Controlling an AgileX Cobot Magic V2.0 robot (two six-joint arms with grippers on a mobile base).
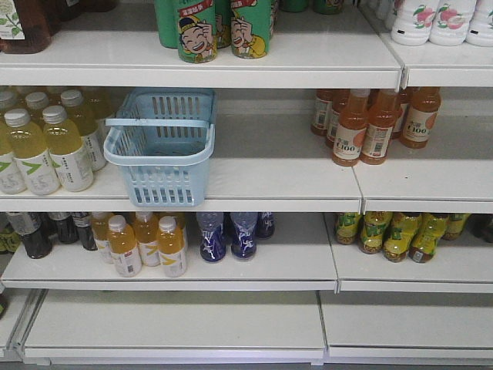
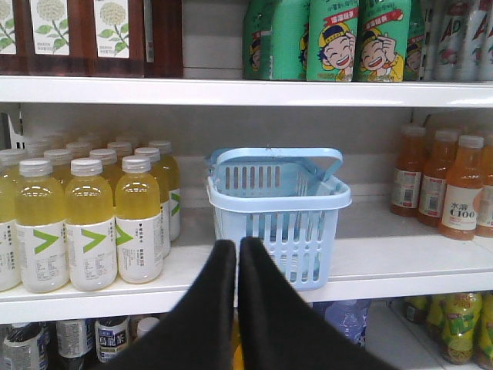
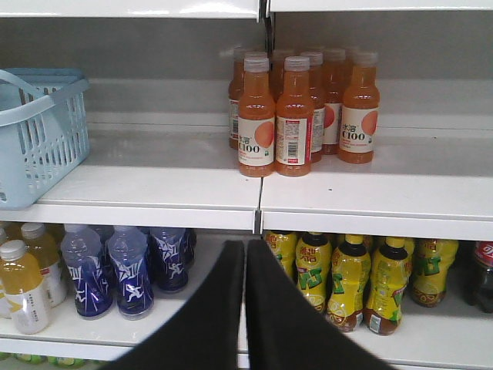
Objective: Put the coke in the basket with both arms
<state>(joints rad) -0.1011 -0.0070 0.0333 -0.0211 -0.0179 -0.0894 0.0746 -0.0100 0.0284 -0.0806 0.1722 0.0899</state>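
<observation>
Slotted plastic basket (image 1: pixel 158 185), faintly glossy; smooth, satin-white shelves (image 1: pixel 285 166) (bottles (image 1: pixel 350 131) clear, shiny plastic).

I see open shelf (image 1: pixel 269 166) between the basket (image 1: pixel 159 146) and the orange bottles (image 1: pixel 373 123). On the basket's left, yellow bottles (image 1: pixel 46 146) crowd close.

Shelving: white store shelves (image 1: pixel 269 166), four tiers in the front view, set wall to wall.
Boards: each tier is split into side-by-side boards, with seams (image 1: pixel 404 77) stepping leftward on lower tiers.
Back panel: plain pale grey panel (image 3: pixel 154 46) behind the shelves.
Light: even and soft from above, with mild glare on shelf tops.
</observation>
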